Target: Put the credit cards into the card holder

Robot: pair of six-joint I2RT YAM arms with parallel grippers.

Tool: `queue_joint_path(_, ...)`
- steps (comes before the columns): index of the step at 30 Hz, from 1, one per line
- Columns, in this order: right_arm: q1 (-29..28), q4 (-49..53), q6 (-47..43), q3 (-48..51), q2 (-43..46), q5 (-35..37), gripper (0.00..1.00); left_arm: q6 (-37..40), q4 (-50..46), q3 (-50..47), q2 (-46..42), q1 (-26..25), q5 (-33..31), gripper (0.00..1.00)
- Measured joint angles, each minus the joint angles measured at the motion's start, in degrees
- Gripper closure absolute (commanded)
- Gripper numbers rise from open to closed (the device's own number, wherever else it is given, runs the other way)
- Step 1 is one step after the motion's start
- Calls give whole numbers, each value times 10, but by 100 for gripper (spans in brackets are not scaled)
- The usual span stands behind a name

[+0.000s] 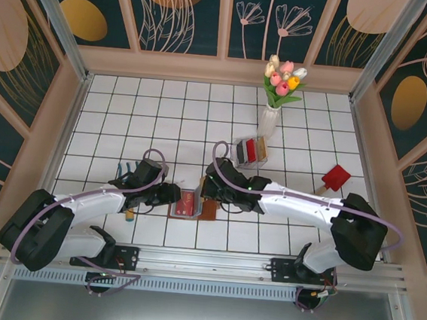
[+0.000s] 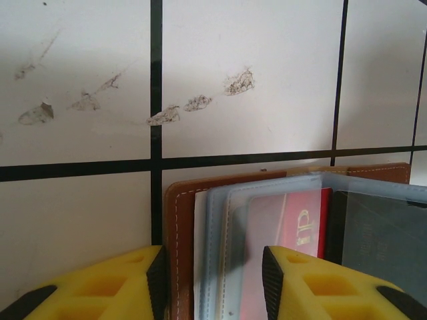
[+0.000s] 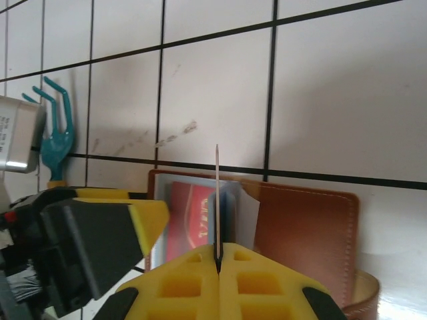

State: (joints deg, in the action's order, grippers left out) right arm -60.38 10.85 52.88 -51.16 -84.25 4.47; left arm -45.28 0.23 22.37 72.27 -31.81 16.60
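A white tiled bench [image 1: 111, 120] is seen from above, with two robot arms reaching in from the bottom edge and meeting just below the centre of the frame. The left gripper [image 2: 213, 283] has its yellow fingers part way apart. They straddle the left edge of the card holder [image 3: 307, 223], a brown leather wallet lying open and flat at the centre. Whether the fingers press on it or merely hover cannot be told. The right gripper [image 3: 218, 257] is closed tight on a credit card [image 3: 217, 193], held upright and seen edge-on as a thin line at the centre of its wrist view. The card is close to the wallet's clear sleeves [image 2: 227, 227], one of which holds a red card [image 3: 193, 213]. The main risk appears to be the entry: the card must tip from upright to nearly flat and find a thin sleeve mouth. If it comes in too steep or off-line, it will likely butt against the sleeve lip, buckle the plastic, or slide over the top instead of inside. If the left gripper is not truly pinning the wallet, that push could shove the wallet across the smooth tiles. The two grippers are very near each other, so a sideways correction could knock them together. A pinch on so narrow an edge could also let the card twist.
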Motion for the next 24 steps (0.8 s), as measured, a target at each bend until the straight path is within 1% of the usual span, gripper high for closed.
queue_joint_path(7, 0, -14, 0, -15, -42, -16, 99, -8, 4, -7, -6, -1, 9, 62)
queue_joint_path(10, 0, -12, 1, -19, -56, -15, 99, -10, 5, -7, -11, -1, 9, 63)
queue_joint_path(13, 0, 7, 6, -22, -57, -2, 98, -11, 4, -7, -13, -1, 9, 63)
queue_joint_path(16, 0, 16, 6, -22, -56, 4, 98, -11, 5, -9, -15, -1, 9, 66)
queue_joint_path(21, 0, -6, 0, -21, -57, -24, 98, -16, 5, -17, -21, -1, 5, 69)
queue_joint_path(24, -2, -5, 0, -34, -72, -31, 98, -17, 5, -18, -26, -1, 4, 69)
